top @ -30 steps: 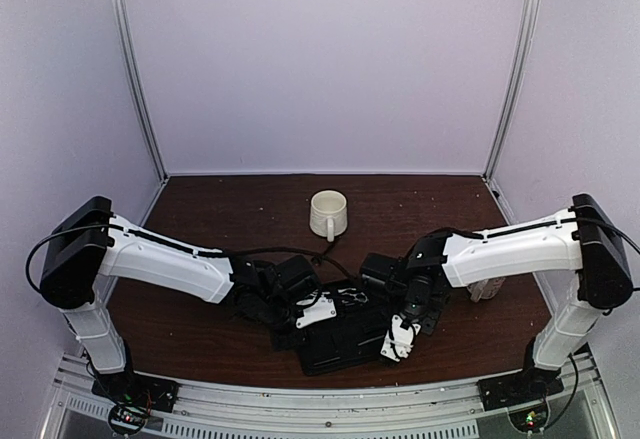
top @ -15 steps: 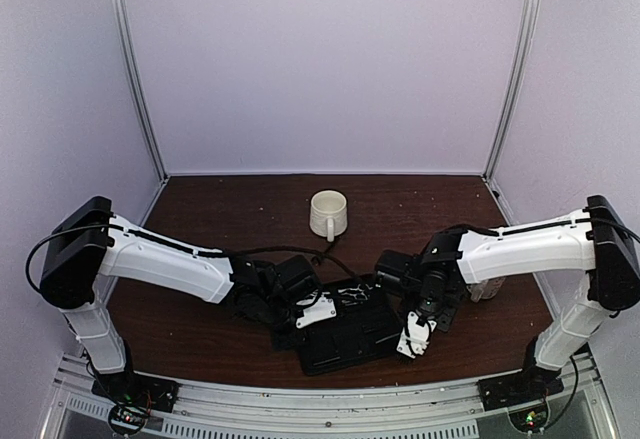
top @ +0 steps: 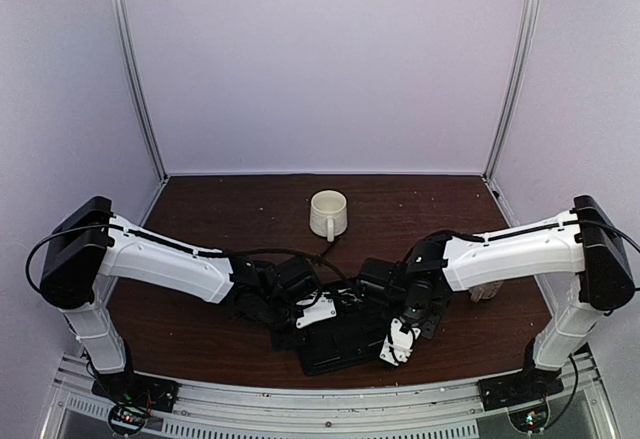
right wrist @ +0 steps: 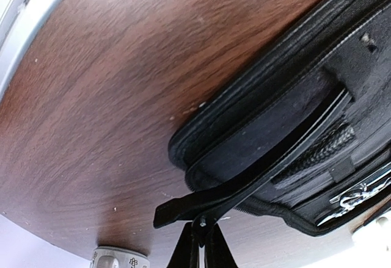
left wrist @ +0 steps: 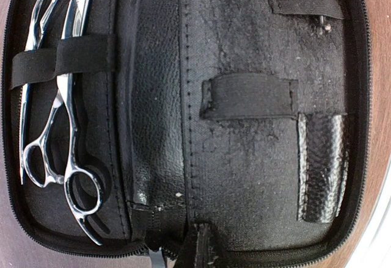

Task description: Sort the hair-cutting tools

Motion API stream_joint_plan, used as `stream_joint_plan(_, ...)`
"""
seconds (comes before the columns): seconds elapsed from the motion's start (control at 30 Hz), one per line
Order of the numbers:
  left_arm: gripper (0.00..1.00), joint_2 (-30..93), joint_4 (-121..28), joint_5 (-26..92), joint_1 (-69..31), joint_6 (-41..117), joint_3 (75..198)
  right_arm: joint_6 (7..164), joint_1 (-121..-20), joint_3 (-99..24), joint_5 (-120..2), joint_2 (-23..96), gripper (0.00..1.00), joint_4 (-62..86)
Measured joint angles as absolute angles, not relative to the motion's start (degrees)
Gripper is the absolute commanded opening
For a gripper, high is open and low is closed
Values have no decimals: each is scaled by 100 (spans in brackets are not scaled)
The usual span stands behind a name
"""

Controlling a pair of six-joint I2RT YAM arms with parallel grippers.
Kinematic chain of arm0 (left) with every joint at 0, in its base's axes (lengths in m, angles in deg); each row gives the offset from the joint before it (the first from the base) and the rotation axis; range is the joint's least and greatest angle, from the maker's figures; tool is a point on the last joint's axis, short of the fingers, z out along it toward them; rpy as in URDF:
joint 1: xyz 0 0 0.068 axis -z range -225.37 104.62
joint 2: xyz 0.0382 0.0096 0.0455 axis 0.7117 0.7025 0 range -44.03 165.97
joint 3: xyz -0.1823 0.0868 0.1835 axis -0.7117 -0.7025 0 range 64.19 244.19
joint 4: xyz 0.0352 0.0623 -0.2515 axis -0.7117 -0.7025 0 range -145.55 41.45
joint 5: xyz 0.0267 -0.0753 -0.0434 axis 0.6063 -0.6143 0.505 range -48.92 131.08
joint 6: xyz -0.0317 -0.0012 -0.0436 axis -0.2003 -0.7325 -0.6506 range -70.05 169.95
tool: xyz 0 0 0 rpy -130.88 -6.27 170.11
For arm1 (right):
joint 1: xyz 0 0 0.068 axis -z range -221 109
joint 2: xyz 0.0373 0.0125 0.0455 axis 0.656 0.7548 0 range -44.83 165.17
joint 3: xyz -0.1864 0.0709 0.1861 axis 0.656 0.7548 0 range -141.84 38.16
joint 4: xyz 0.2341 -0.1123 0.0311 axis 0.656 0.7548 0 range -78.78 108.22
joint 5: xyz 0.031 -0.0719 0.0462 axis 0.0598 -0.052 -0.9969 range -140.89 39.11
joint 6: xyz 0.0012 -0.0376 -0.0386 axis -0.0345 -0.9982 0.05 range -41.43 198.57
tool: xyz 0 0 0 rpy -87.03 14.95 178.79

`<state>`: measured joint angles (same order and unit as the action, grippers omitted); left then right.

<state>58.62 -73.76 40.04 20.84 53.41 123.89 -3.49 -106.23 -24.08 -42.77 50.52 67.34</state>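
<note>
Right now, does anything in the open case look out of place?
Nothing damaged or spilled. The two slim silver metal scissors lie overlapping under one elastic band in the open flat black case; its middle loop is empty.

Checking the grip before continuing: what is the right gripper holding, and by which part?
The right gripper is shut on a black folding razor, pinching it near its pivot end.

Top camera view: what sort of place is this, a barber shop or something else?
Probably a robot test booth, not a shop: plain lilac walls and metal corner posts enclose a brown table, with left arm and right arm bolted at its near edge.
</note>
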Motion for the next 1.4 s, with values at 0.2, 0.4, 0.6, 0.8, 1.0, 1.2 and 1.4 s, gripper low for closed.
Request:
stream_joint_plan(0.2,1,5862,-7372,4004,2084,5341,12387,-28,-10629,-2473,-4671,5170,0,6668)
stream_joint_plan(0.4,1,5862,-7372,4004,2084,5343,12387,208,-10629,-2476,-5007,5238,0,6533)
stream_joint_plan(0.6,1,5862,-7370,4004,2084,5341,12387,230,-10629,-2476,-5108,5270,0,6318)
stream_joint_plan(0.8,1,5862,-7372,4006,2084,5339,12387,193,-10634,-2454,-5117,5349,0,6106)
stream_joint_plan(1.0,1,5862,-7370,4009,2084,5339,12387,48,-10649,-2347,-5071,5360,0,5897)
stream_joint_plan(1.2,1,5864,-7372,4009,2084,5341,12389,-89,-10651,-2333,-5007,5380,0,5857)
stream_joint_plan(1.4,1,5871,-7383,4011,2084,5341,12400,-269,-10666,-2292,-4935,5380,0,5787)
